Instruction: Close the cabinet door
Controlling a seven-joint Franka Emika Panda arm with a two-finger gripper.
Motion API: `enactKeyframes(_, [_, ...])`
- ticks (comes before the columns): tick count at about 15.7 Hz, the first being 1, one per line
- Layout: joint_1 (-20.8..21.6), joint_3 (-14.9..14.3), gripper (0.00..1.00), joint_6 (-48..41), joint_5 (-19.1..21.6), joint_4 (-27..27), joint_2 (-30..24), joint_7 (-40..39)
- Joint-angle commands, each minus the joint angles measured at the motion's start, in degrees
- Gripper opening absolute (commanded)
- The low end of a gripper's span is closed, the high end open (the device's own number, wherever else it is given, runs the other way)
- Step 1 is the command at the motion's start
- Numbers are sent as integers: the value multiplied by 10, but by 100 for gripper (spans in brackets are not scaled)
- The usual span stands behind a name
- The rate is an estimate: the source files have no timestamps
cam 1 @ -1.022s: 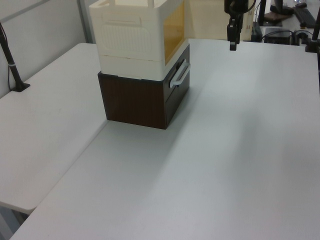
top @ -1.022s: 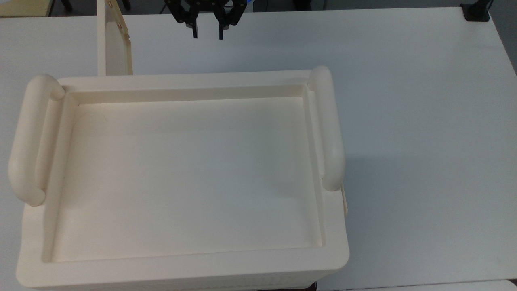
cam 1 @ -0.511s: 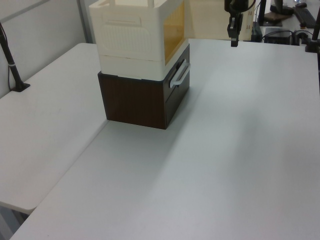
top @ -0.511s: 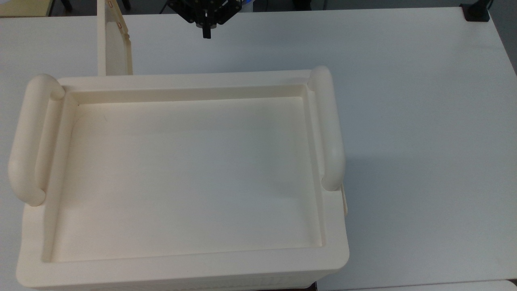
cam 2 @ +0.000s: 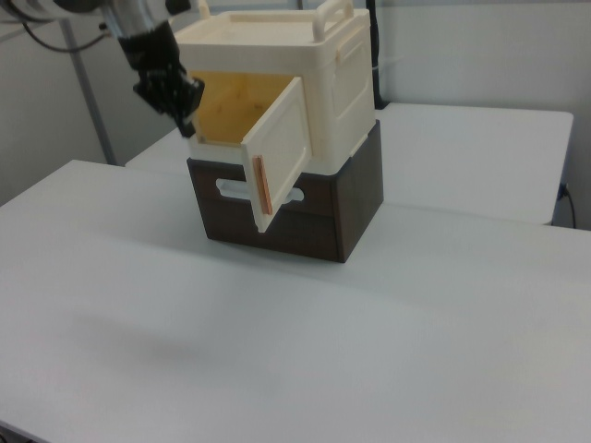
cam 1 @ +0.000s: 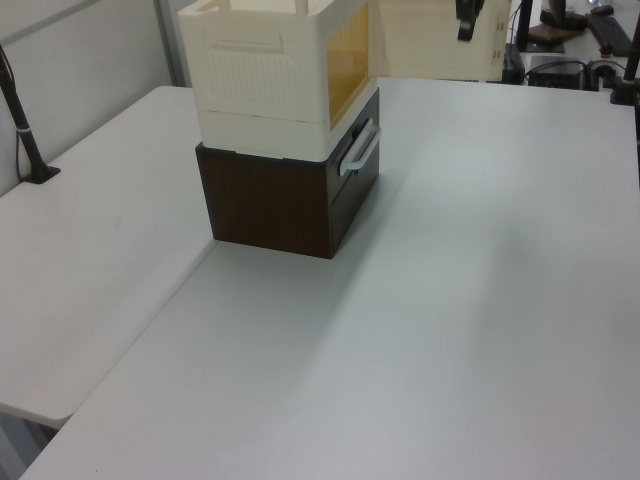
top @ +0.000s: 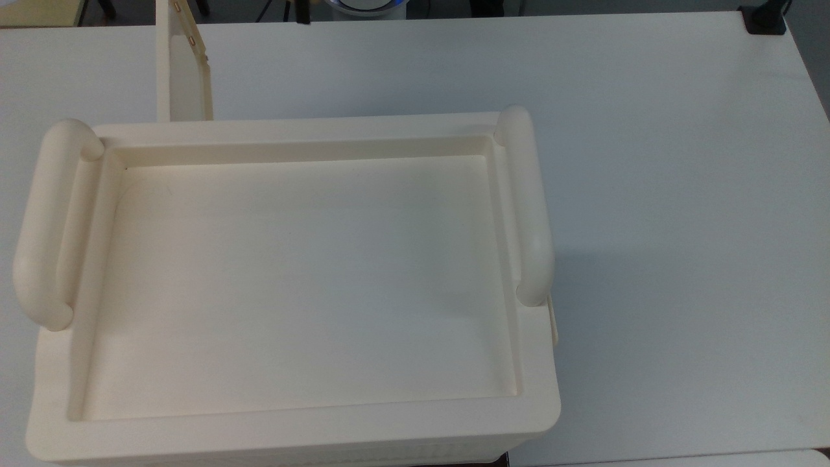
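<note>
The cabinet [top: 292,133] is a cream box with a recessed tray top and a rounded handle at each short side. It stands on a dark brown drawer unit [cam 2: 351,198]. The cabinet door [cam 2: 282,152] is swung open, showing the orange-lit inside. In the top view the cabinet door [top: 185,78] sticks out edge-on toward the upper edge. In the left view the cabinet door [cam 1: 430,40] is a pale panel beyond the cabinet [cam 1: 260,70]. My gripper [cam 2: 183,103] hangs in front of the opening, at the right view's left of the door, apart from it. The gripper [cam 1: 465,22] sits high before the panel, and the gripper [top: 301,11] just shows at the top view's upper edge.
The white table [top: 648,194] spreads wide at the top view's right. The drawer unit [cam 1: 270,205] has a white handle [cam 1: 360,150]. A black clamp [top: 765,19] sits at the table's far corner. A black pole [cam 1: 25,130] stands at the left view's left.
The gripper has risen and drawn back toward the top view's upper edge, shifting slightly left there. The door and cabinet have not moved.
</note>
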Motion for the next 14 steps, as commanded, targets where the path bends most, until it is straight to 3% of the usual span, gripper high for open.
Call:
enactKeyframes(1, [-5, -31, 0, -3, 10, 34, -5, 4])
enactKeyframes(9, [-5, -135, 0, 42, 12, 63, -2, -54])
enactKeyframes(14, [-17, -171, 0, 85, 26, 58, 12, -97])
